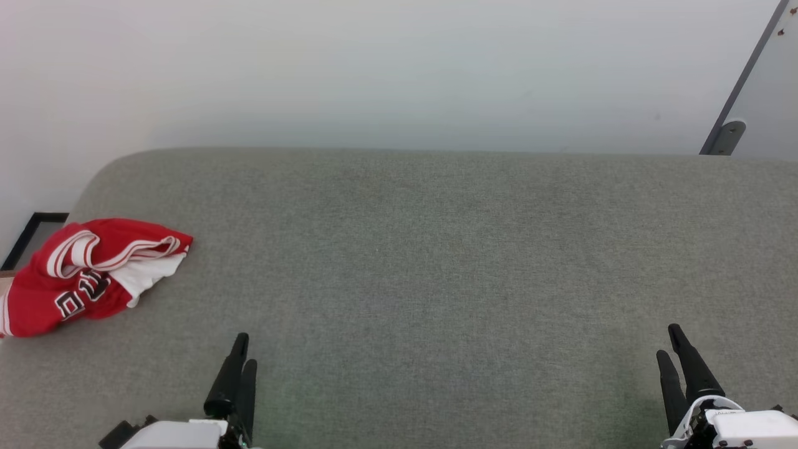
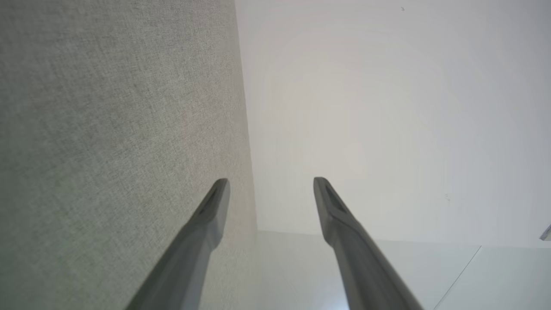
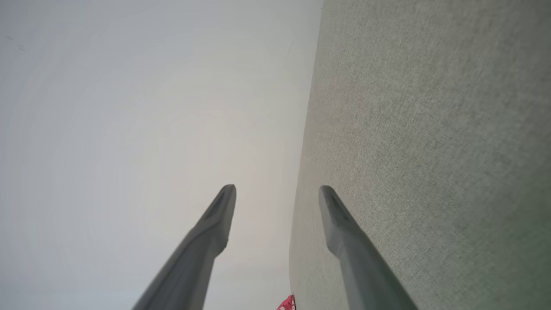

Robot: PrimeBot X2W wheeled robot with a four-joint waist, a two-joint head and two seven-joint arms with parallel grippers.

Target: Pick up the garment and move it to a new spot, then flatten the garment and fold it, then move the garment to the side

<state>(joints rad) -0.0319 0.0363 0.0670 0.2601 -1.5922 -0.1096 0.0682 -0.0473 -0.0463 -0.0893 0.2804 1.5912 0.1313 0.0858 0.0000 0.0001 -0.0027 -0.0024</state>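
On grey surface (image 1: 436,249), left edge: garment (image 1: 93,274), whole from head, red corner from right wrist. Left gripper (image 1: 246,349), right gripper (image 1: 668,341) wide.

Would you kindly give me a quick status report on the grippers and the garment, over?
Left gripper, right gripper open, empty. Garment crumpled, untouched, far left on grey surface. No obstacle seen.

Grey-green fabric surface (image 1: 436,262), a fine woven fleck all over it. At its left edge sits the garment (image 1: 93,274): bright red, a white sleeve patch, red-and-white striped trim, black letters outlined in white. Beyond the surface, a plain off-white wall (image 1: 374,68). At its near edge, left gripper (image 1: 245,349) and right gripper (image 1: 668,341), both black-fingered over white housings.
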